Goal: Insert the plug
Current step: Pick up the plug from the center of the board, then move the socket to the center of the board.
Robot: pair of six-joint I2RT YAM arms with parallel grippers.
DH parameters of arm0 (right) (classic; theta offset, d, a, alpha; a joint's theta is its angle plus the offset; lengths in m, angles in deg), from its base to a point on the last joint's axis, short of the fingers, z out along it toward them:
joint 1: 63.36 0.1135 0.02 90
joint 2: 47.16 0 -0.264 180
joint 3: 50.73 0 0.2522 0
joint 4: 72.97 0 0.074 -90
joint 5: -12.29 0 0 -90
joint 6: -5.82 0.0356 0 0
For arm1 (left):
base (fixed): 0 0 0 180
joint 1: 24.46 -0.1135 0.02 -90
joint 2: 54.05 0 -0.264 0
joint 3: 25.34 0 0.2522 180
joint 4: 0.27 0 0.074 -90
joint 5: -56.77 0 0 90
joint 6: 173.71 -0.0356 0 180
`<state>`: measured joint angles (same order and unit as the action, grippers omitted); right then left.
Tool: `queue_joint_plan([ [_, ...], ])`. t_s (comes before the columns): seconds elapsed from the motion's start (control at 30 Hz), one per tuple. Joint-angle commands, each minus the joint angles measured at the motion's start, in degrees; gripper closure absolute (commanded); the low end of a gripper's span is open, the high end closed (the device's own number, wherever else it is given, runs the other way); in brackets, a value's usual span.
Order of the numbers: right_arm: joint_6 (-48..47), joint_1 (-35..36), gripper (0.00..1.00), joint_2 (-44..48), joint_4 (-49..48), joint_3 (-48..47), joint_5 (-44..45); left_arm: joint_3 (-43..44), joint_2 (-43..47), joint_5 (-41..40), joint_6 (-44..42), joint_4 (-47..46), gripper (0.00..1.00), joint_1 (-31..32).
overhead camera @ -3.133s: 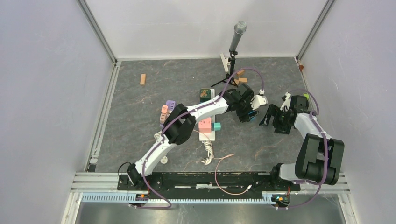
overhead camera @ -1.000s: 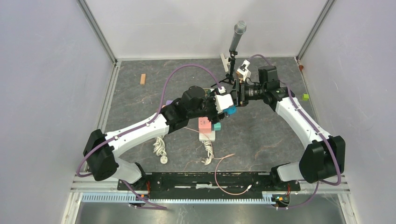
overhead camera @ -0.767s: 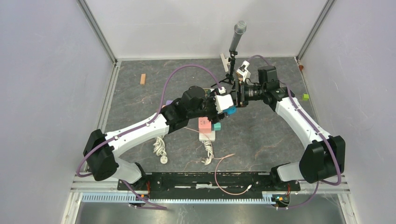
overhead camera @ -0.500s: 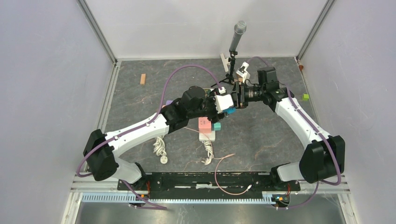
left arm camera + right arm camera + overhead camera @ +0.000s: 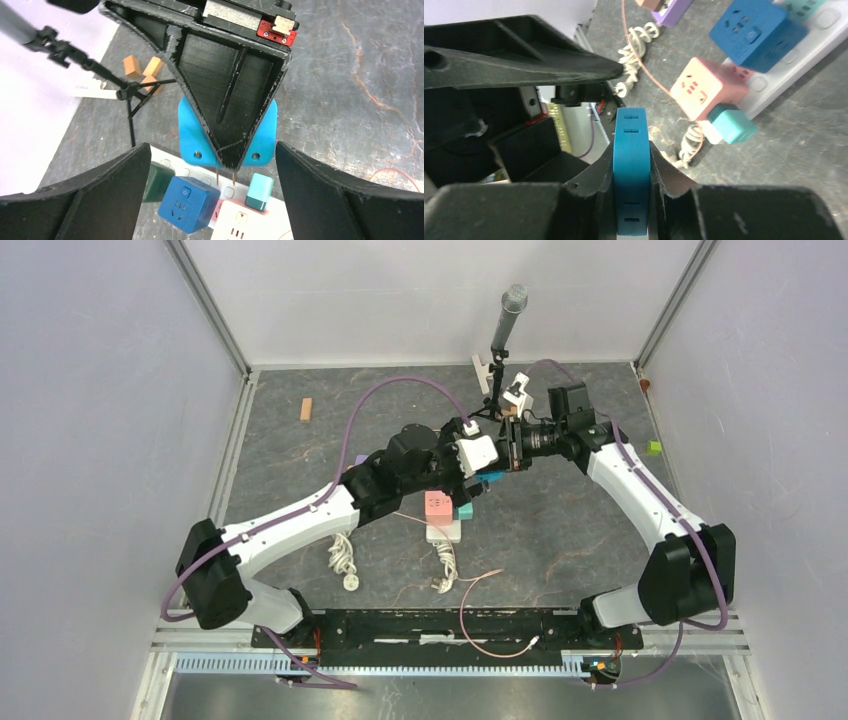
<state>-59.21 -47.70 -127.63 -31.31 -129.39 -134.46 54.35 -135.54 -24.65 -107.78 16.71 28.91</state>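
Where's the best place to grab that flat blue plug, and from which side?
By its two broad flat faces, from the end opposite the pins, as the right gripper does now. The blue plug is thin, so fingers sit flush, and the pins point free toward the power strip.

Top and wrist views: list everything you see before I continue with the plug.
plug: one, blue, in right tool, above strip
strip: one, white, table centre
cubes: three, pink, dark blue and dark green, on strip
small plug: one, teal, on strip
microphone: one, grey, on stand, back
wood blocks: several, tan, back left and by stand
cables: two, white, coiled, by strip
wire: one, pink, near edge
block: one, green, right side
left tool: one, black, open, facing plug
right tool: one, black, shut on plug
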Motion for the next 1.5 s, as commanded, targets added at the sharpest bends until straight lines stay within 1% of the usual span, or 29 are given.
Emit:
queue_joint_plan([
  [0.0,-9.7,0.1,1.00,-2.5,7.6,-8.7,6.2,-0.3,4.7,-6.5,6.2,-2.5,0.00,-0.5],
  [0.03,-12.1,0.1,1.00,-3.0,9.6,-10.5,8.6,-1.2,5.5,-7.8,8.2,-2.5,0.00,-0.7],
  [0.13,-15.4,0.1,1.00,-4.7,12.7,-14.8,12.1,-4.1,8.1,-11.4,14.5,-2.0,0.00,-1.6],
  [0.27,-16.5,0.0,0.96,-6.1,13.5,-17.5,14.5,-8.7,11.8,-16.1,26.4,0.8,0.00,-3.7],
  [0.33,-16.8,0.2,0.97,-6.7,13.6,-18.1,15.0,-10.4,13.4,-16.9,32.4,3.8,0.00,-5.5],
  [0.37,-16.9,0.2,0.99,-6.8,13.5,-18.2,15.3,-10.9,14.0,-16.3,35.1,6.0,0.00,-7.0],
  [0.43,-16.2,0.2,1.00,-7.2,13.1,-17.7,15.8,-11.8,14.6,-14.7,41.8,10.3,0.00,-10.4],
  [0.5,-15.5,0.4,1.00,-7.6,12.2,-16.7,14.9,-12.5,14.7,-11.2,47.2,14.3,0.00,-14.2],
  [0.57,-14.7,0.9,1.00,-8.5,12.2,-16.4,14.7,-13.2,14.3,-6.5,51.7,17.6,0.00,-18.2],
  [0.63,-14.0,1.5,1.00,-10.0,13.7,-16.7,15.7,-14.6,13.8,-0.9,54.8,18.1,0.00,-21.3],
  [0.73,-14.3,2.7,1.00,-11.5,16.4,-17.4,17.6,-17.7,13.0,7.3,60.1,15.2,0.00,-24.0],
  [0.83,-14.8,3.7,1.00,-11.4,16.6,-17.4,18.0,-21.6,11.0,15.0,67.4,6.2,0.00,-24.8],
  [0.93,-13.8,4.2,1.00,-11.7,18.3,-18.4,22.6,-24.0,6.7,20.4,74.3,-2.8,0.01,-24.7],
  [0.97,-14.0,4.4,1.00,-12.0,19.4,-18.8,23.5,-24.2,5.0,21.2,75.5,-5.9,0.01,-24.4],
  [1.03,-14.2,4.5,1.00,-12.6,21.3,-20.0,25.4,-23.8,2.1,21.7,76.9,-8.3,0.02,-23.7],
  [1.2,-14.4,4.9,1.00,-13.2,23.8,-21.1,28.4,-21.0,-4.5,23.8,80.6,-12.9,0.05,-21.2],
  [1.3,-14.4,4.9,1.00,-13.5,24.9,-21.4,30.0,-18.0,-7.9,25.0,82.2,-14.1,0.06,-17.9],
  [1.4,-13.9,4.9,1.00,-13.7,25.2,-21.4,30.7,-17.3,-9.7,24.7,84.6,-18.2,0.07,-15.7],
  [1.47,-13.9,4.9,1.00,-13.9,25.4,-21.2,30.8,-17.3,-10.0,23.6,85.3,-19.4,0.07,-15.4],
])
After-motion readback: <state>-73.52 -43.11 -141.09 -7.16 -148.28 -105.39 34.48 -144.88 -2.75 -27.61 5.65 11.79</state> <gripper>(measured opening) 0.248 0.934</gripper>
